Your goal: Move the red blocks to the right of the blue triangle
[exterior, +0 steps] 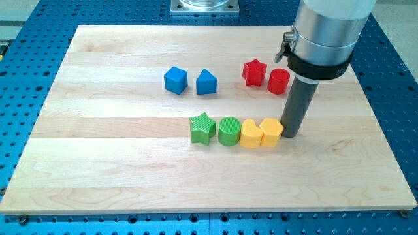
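Now | 2 red blocks (266, 75) | 2 blue (191, 81) | 2 green (216, 129) | 2 yellow (261, 133) | my tip (291, 134) touching yellow | no claw

Yellow block (272, 132) blocks my tip (291, 134) toward the view's left.

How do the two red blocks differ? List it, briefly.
Shape: the red star has points; the red cylinder is round.
Place: the red star lies nearer the blue triangle; the red cylinder lies toward the view's right, nearer my rod.
Height in view: the star sits slightly higher than the cylinder.
Shared: both are red and sit side by side, to the view's right of the blue triangle; my tip touches neither.
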